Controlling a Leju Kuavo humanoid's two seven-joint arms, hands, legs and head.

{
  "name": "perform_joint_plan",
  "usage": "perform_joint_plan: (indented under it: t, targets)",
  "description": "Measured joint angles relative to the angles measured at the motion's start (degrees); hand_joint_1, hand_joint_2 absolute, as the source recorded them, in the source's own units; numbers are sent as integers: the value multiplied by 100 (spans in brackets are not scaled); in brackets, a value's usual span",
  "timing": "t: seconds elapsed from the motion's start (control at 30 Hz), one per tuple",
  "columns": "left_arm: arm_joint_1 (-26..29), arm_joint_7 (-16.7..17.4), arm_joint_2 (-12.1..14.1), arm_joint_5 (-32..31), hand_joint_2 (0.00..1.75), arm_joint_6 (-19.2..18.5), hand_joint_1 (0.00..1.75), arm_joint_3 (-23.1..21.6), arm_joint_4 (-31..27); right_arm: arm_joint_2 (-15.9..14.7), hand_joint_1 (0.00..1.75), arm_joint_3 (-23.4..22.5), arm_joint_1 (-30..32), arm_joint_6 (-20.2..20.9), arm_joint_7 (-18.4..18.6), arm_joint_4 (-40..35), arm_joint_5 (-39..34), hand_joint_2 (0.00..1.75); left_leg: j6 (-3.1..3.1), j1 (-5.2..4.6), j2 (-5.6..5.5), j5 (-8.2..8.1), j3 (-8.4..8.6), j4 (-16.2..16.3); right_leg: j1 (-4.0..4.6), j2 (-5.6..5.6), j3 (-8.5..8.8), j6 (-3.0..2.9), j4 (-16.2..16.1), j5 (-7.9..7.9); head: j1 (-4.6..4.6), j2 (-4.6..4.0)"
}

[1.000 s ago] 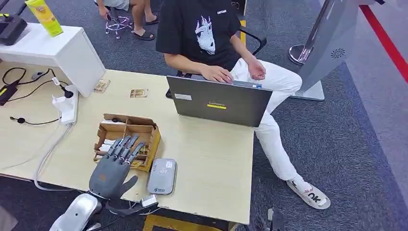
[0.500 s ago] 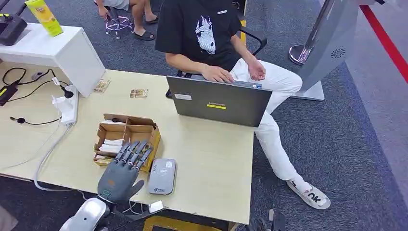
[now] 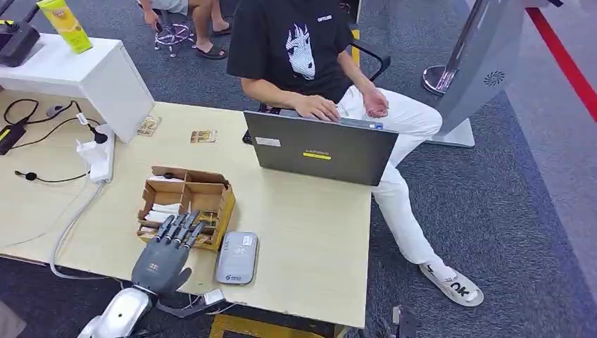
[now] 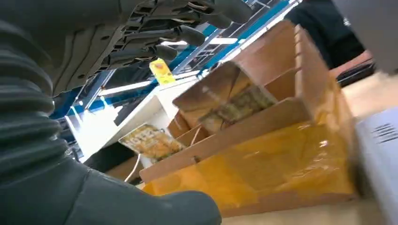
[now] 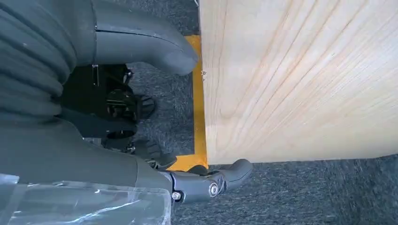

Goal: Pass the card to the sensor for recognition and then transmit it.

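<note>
So left hand (image 3: 163, 259) hovers over the near edge of the table (image 3: 310, 239), palm down, fingers (image 3: 180, 229) apart and stretched forward, holding nothing; fingertips reach the near rim of the cardboard box (image 3: 186, 204). In the left wrist view the fingers (image 4: 178, 35) hang spread above the box (image 4: 281, 122), not touching it. Cards (image 4: 152, 140) stand tilted inside the box compartments, yellowish printed faces showing, another card (image 4: 239, 103) leans in a farther compartment. Card sensor (image 3: 237, 258), a flat grey pad, lies just beside the hand on its right, next to the box's near corner, nothing on top of it. Right hand (image 5: 117, 93) hangs off the table's side over dark carpet, thumb and one finger apart with nothing between them, other fingers hard to see, looks released. Farther out, a grey laptop (image 3: 320, 148) stands open with its back to the robot, a person (image 3: 303, 49) in a black shirt sits behind it with a hand on the keys. Two loose cards (image 3: 203, 136) lie flat at the far side of the table. White power strip (image 3: 98, 155) with cables at the left
</note>
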Motion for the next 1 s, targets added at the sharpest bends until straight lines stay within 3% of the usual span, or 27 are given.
perform_joint_plan:
  t: [0.53,1.0]
  targets:
    - [-184,11,-116,-31,175,275,0,358,135,2,0,-2,4,0,212,-35,-9,175,0,0,0,0,2,1,0,0,0,0,0,0,2,0]
    - [-290,-63,-260,-31,175,358,0,378,135,7,0,-2,5,0,236,-63,0,175,0,0,1,0,2,1,0,1,0,0,0,0,0,0]
